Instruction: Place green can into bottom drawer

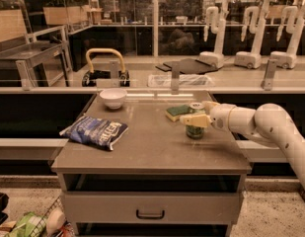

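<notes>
Camera view, single frame. The green can [195, 132] is seen standing upright on the grey table top [157, 149], toward its right rear part, with its silver top visible above. The gripper [194, 119] is held at the can's level, reached in from the right on the white arm [263, 125]; its pale end is laid across the front of the can's body, so the middle of the can is covered. Whether the gripper is closed on the can or only set around it cannot be told from this angle (contact is not resolved). A green-topped yellow sponge [177, 112] is noted just beside the can, on its left and slightly behind; whether the two touch cannot be told. A white bowl [113, 98] is placed at the rear left of the top, and a blue snack bag [95, 131] is laid flat at the left, well apart from the can. Below the top an open dark gap is seen, and under it a drawer [150, 207] with a dark handle is recorded as shut. The can is therefore logged as on the table, not in the drawer.
</notes>
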You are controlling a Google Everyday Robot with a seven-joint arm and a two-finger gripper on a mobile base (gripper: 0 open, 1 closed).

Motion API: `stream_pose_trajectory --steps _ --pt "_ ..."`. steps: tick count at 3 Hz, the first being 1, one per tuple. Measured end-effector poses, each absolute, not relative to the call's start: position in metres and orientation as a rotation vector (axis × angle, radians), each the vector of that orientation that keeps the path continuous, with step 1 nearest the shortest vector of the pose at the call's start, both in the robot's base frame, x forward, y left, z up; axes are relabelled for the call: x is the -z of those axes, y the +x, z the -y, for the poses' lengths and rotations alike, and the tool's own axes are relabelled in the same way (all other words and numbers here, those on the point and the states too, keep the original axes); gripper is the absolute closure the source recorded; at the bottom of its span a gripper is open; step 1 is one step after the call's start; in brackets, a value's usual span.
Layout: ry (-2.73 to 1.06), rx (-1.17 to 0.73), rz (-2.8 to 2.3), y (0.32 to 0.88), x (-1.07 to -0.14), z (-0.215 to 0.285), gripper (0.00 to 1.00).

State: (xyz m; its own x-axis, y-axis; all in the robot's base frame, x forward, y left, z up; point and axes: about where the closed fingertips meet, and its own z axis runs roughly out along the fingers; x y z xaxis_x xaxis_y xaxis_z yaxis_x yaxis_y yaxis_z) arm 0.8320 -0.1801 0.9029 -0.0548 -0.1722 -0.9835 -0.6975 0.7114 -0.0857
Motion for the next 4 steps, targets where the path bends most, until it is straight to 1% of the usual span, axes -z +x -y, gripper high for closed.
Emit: stream_pose_trajectory --steps 1,3,4 --pt "-0.708 -0.507 -1.615 0.837 -0.894 0.179 0.46" --pt "-0.675 -0.526 -1.653 0.828 -0.877 0.19 0.93" --pt "-0.736 -0.506 -1.656 0.796 -0.899 0.196 1.0"
